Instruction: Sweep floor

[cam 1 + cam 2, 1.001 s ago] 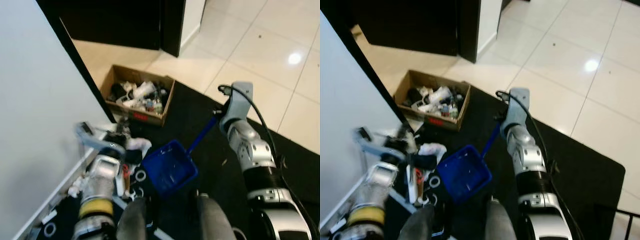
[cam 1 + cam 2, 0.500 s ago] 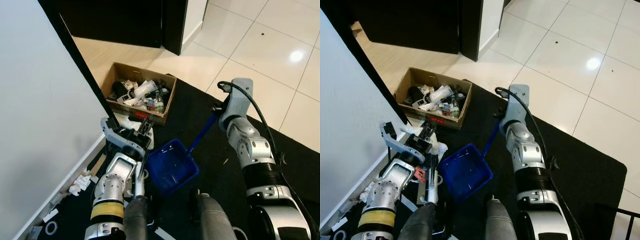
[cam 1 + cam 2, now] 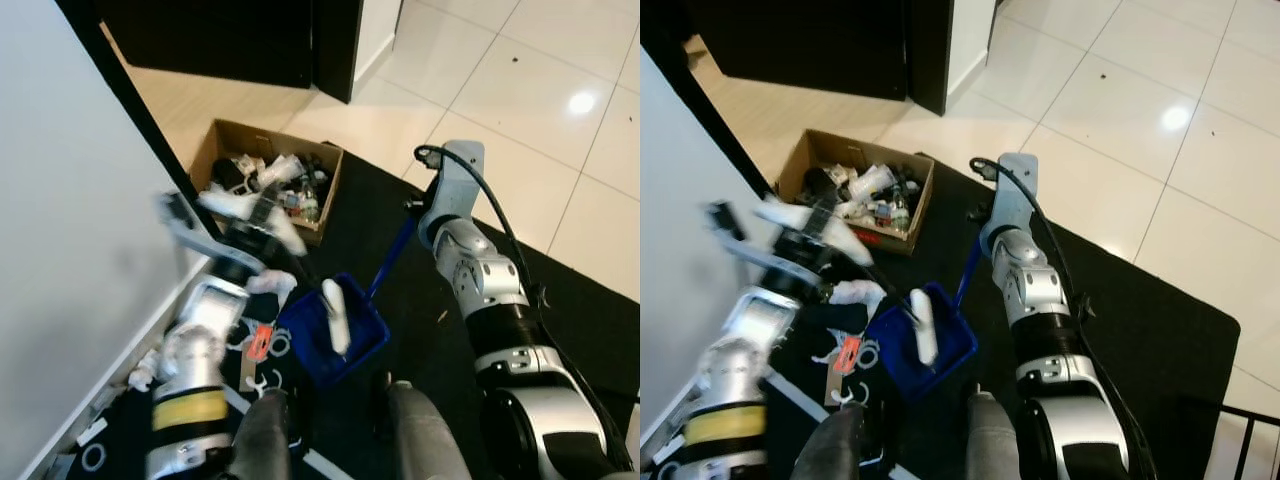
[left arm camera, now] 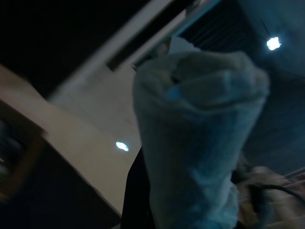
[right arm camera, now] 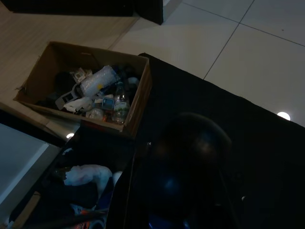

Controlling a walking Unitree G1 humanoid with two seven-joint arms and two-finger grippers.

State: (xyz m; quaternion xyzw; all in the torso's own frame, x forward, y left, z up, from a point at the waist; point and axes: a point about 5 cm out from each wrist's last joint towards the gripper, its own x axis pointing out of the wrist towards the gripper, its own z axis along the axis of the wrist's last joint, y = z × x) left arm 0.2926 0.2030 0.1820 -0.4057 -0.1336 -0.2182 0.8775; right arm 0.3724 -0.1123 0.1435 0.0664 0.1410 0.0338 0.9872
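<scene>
left gripper (image 3: 262, 215) clutching white brush (image 3: 335, 315) | right gripper (image 3: 412, 207) gripping blue dustpan (image 3: 335, 328) handle | tip: keep pan flat, short strokes

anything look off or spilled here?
Yes. Litter is strewn over the black mat along the white wall, beside the blue dustpan, outside the cardboard box of trash. A white piece sits in the dustpan.

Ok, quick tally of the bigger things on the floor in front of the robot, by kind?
Blue dustpan: 1
Cardboard box full of rubbish: 1
Black mat: 1
White brush head in the dustpan: 1
Total: 4
</scene>
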